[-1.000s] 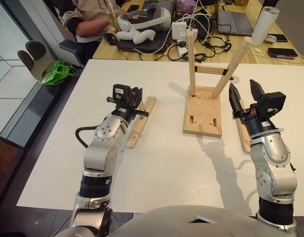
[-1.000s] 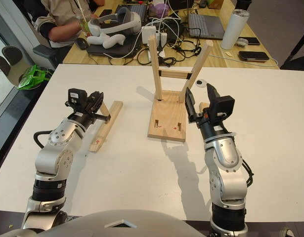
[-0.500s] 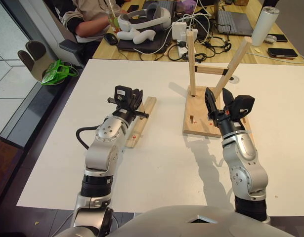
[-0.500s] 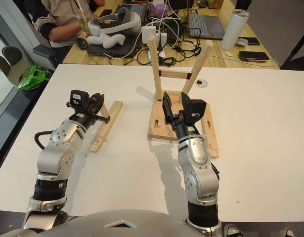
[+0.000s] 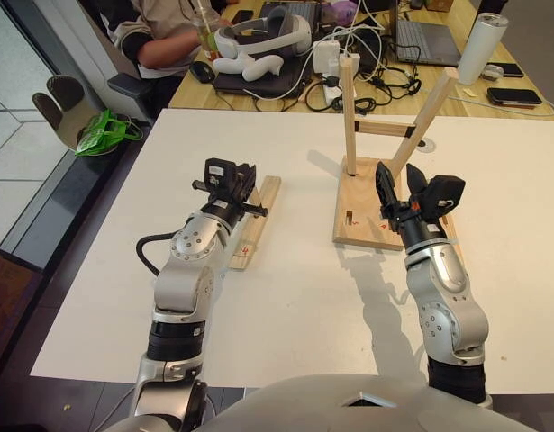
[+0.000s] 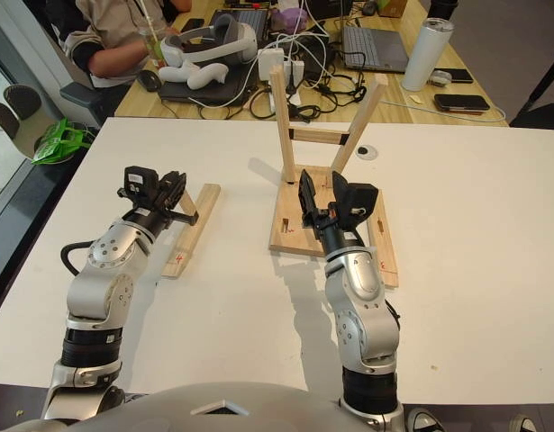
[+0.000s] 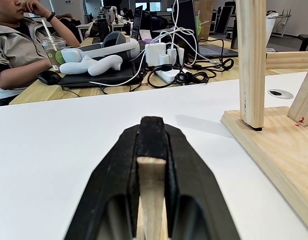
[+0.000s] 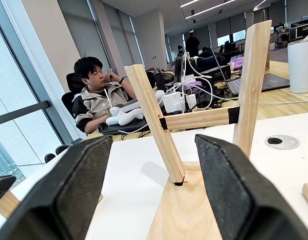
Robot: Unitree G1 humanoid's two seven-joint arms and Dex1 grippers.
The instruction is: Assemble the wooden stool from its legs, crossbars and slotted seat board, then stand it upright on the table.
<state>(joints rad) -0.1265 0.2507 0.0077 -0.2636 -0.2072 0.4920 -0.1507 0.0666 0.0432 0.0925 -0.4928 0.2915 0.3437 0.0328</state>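
Note:
The slotted seat board lies flat on the white table. Two legs stand in its far end, joined by a crossbar. My right gripper hovers open over the board's right part, its fingers pointing at the standing legs. A loose wooden piece lies just right of the board, partly under that arm. On the left, a second leg piece lies on the table, with my left gripper shut on its upright part.
Behind the table's far edge runs a desk with a headset, cables, a laptop, a white tumbler and a seated person. A cable hole sits in the table behind the stool. Bare tabletop lies in front of both arms.
My right arm has swung left, from over the loose piece beside the board to above the board itself, still open. The left gripper has hardly moved.

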